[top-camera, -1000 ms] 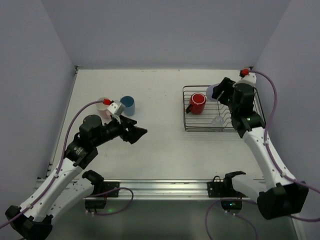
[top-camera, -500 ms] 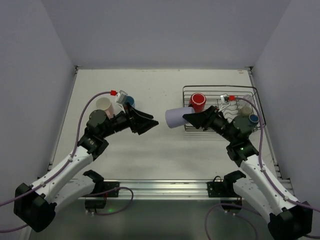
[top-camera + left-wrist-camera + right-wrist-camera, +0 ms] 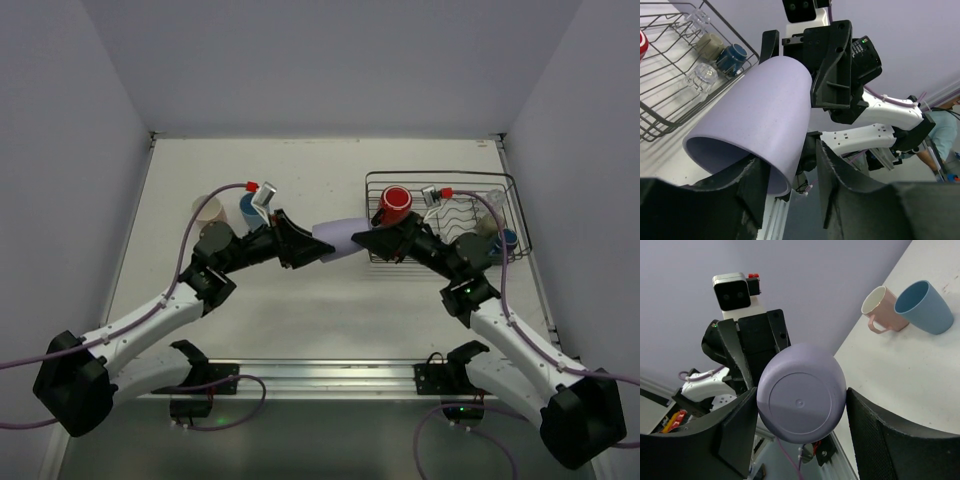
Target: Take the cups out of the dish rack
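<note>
- The step in hand looks like a mid-air handover: the lavender cup [image 3: 335,238] lies on its side above the tabletop [image 3: 330,300], between the two arms and just left of the dish rack [image 3: 420,260].
- The right pincer [image 3: 358,240] grips the cup at its base end, one finger on either side.
- The left pincer [image 3: 312,252] straddles the cup's wall at the rim, one finger inside the mouth and one outside. I cannot tell whether it has clamped, as a sliver of gap shows beside the outer finger.
- To do this well, the left fingers should seat firmly on the wall before the right ones let go. The right should then back straight out along the cup's axis so the cup is not twisted loose.
- A good spot to set it down would be upright near the pink mug [image 3: 208,210] and light blue cup [image 3: 250,208], without knocking them.
- Both arms reach inward and forward, forearms low, wrists pointing at each other across the middle.
- The red mug [image 3: 396,205] sits in the rack.
</note>
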`<state>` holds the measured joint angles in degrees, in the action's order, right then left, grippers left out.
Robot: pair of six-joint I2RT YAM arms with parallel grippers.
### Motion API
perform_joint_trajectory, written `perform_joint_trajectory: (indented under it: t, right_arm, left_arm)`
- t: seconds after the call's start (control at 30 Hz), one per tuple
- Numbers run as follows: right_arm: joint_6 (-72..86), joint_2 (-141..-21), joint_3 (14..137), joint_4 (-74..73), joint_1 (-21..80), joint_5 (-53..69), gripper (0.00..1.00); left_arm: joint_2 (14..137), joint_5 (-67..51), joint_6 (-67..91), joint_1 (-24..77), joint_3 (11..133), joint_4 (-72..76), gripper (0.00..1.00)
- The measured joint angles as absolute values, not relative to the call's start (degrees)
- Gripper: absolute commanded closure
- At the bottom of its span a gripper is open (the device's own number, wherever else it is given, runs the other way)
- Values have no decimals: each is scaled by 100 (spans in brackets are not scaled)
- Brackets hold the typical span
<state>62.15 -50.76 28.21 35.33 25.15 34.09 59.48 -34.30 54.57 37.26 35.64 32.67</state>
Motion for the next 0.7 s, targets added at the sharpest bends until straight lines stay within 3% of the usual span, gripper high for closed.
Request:
perform_joint_trajectory:
  t: [0.1,0.13,0.2,0.23,0.33,0.47,0.7]
  right_arm:
    - [6300,-5133,2792,3695,2552,3411,71]
    - [6311,-5151,2792,3750,2565,3409,70]
    - [6346,-5205,2777,3830,2587,3378,62]
    - [6381,-5238,2770,3863,2593,3352,36]
    - [6412,-5317,2764,3951,2630,3336,3]
    - [6309,-5389,2755,3750,2755,3347,1]
    - [5723,-4829,2755,2703,2759,3000,1]
  left_arm:
    - [6060,-3420,5524,3787,3564,3420,72]
    - [6097,-3417,5557,3802,3564,3468,86]
    - [6117,-3446,5649,3809,3564,3597,98]
    - [6095,-3459,5640,3813,3564,3677,100]
    - [5999,-3336,5522,3833,3579,3533,100]
    - [5800,-2792,4901,3865,3879,2423,100]
    - [5559,-851,3334,3865,5443,-458,100]
